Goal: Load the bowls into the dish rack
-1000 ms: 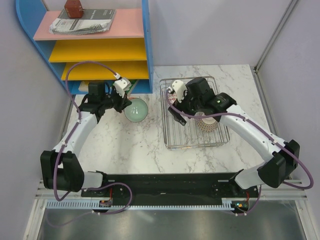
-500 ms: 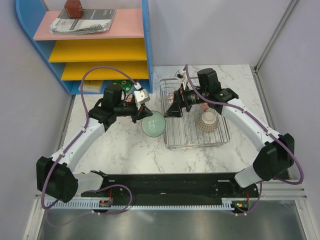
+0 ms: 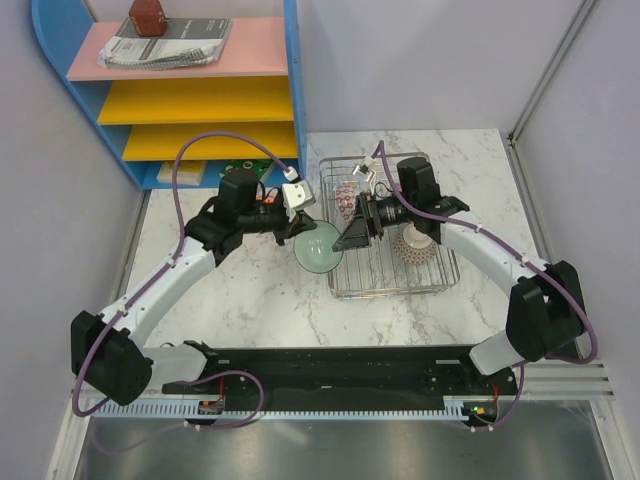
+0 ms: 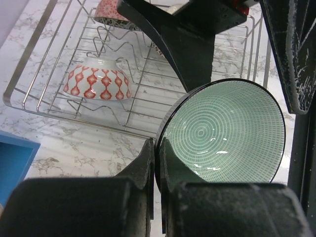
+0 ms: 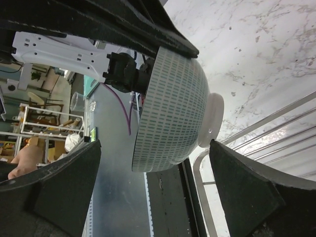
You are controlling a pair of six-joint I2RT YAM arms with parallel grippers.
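Observation:
My left gripper (image 3: 303, 232) is shut on the rim of the pale green bowl (image 3: 320, 250) and holds it tilted in the air at the left edge of the dish rack (image 3: 440, 278). In the left wrist view the fingers (image 4: 148, 158) pinch the rim of the bowl (image 4: 222, 133). My right gripper (image 3: 347, 236) is open, its jaws wide apart either side of the bowl (image 5: 173, 113) without touching it. A beige mesh bowl (image 3: 415, 246) and a red-and-white bowl (image 3: 347, 196) sit in the rack, the former upside down. No dark blue bowl shows.
A blue shelf unit (image 3: 290, 90) with yellow and pink shelves stands at the back left, close to the rack's far left corner. The rack's wire rim (image 5: 276, 118) runs just beside the bowl's foot. A second red-patterned bowl (image 4: 111, 10) lies further right in the rack.
My left arm has carried the green bowl to the right, from beside the shelf to the rack's left edge. My right gripper has swung left and now straddles the bowl.

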